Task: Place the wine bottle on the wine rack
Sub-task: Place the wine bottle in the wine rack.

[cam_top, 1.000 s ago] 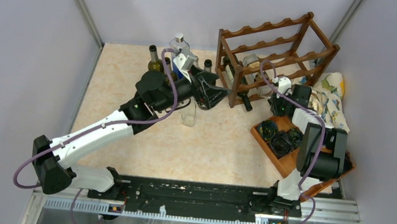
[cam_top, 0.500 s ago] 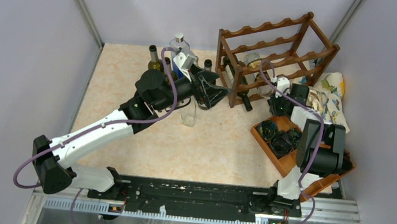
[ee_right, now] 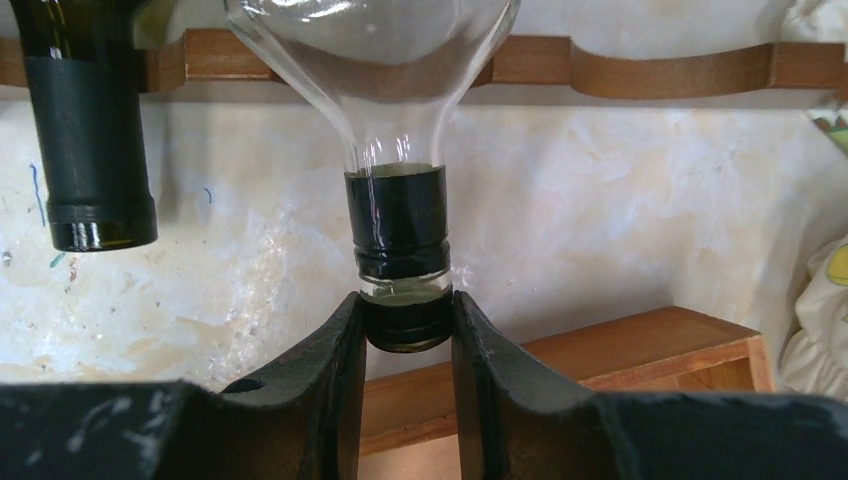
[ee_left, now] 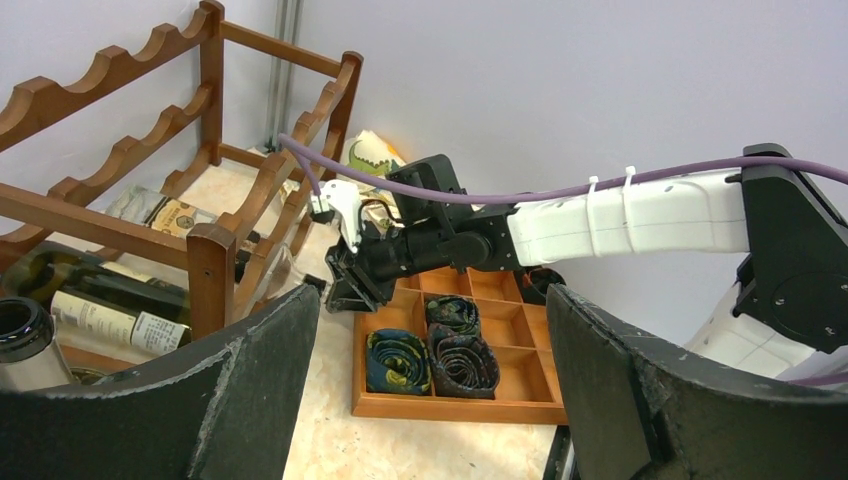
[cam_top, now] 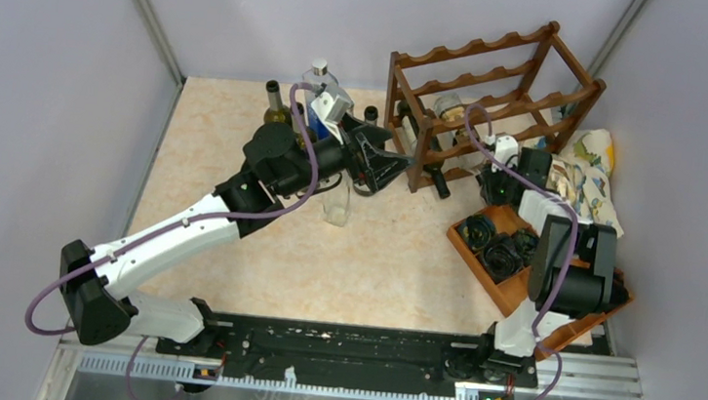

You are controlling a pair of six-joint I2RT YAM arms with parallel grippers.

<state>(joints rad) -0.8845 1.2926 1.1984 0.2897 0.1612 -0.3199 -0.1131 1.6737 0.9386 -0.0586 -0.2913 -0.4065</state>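
Observation:
The wine rack of dark reddish wood stands at the back right. A clear wine bottle lies in it, with its dark foil neck pointing out toward my right gripper. That gripper is shut on the bottle's mouth, just in front of the rack's lower rail. In the top view the right gripper sits at the rack's near right side. My left gripper hangs open and empty beside the rack's front left post; its jaws stand wide apart.
A dark green bottle lies in the rack's low tier, its neck left of the held one. Several bottles stand behind the left arm, a clear glass below it. A wooden tray with rolled ties and a patterned cloth lie right.
The right gripper has barely moved, with the bottle's mouth in it. The left arm has barely moved.

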